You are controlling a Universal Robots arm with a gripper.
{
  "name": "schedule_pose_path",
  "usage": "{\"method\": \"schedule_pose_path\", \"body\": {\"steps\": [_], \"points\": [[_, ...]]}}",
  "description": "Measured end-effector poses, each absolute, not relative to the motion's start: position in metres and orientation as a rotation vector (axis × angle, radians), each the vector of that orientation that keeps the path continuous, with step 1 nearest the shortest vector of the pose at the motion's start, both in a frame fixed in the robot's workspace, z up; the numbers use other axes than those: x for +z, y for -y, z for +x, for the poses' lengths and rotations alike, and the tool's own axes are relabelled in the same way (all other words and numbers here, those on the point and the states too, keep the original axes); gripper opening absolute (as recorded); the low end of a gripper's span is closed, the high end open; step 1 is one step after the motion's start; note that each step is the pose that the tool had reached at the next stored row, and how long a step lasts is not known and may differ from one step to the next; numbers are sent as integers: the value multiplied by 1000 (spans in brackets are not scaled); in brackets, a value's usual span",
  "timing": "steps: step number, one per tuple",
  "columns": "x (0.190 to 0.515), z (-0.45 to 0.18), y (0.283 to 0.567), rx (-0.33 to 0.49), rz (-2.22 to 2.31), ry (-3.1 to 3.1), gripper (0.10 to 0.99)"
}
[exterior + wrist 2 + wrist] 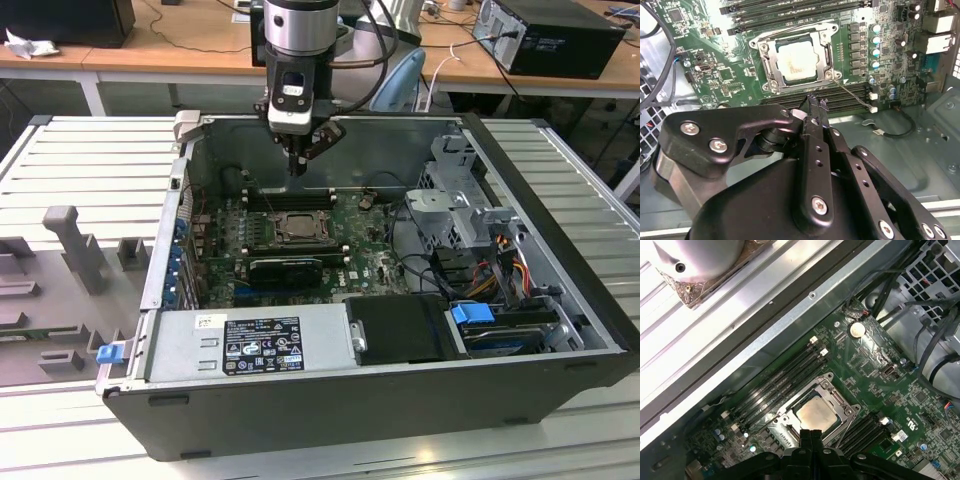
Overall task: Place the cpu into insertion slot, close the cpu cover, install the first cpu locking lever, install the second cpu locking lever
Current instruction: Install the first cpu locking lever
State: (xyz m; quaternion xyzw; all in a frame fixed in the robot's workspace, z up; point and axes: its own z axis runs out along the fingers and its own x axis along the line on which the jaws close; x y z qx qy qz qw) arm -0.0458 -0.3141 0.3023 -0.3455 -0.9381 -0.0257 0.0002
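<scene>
**Clenched hand hovering beside the socket, chip lying seated**

The hand (816, 102) is hanging over the bank of memory slots (845, 104) that is lying just beside the insertion slot (790, 36), on the slot's case-wall side. Its two black fingers are pressing together with nothing between them. From the fingertips, the insertion slot is lying across the board and lower down, so the hand is standing apart from it and touching nothing that shows. The memory slots' long axes are running parallel to the insertion slot's nearer edge.

The cpu (796, 62) is sitting flat inside the insertion slot, its pale, matt, silvery top carrying faint smears. The cpu cover (771, 65), a thin stamped metal frame, is lying down around the chip and, by my reading, closing over it, with the chip showing through the square window. Whether the thin levers beside the insertion slot are latching is too fine to tell.

Around the insertion slot the green motherboard (725, 75) is bristling with small components. The steel computer case (350, 410) is resting on a ribbed metal tabletop (90, 150).
</scene>
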Motion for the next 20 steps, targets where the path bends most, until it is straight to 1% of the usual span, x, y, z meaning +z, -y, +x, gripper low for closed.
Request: {"method": "schedule_pose_path", "body": {"steps": [20], "points": [[302, -46, 314, -81, -918, 3000, 106]]}}
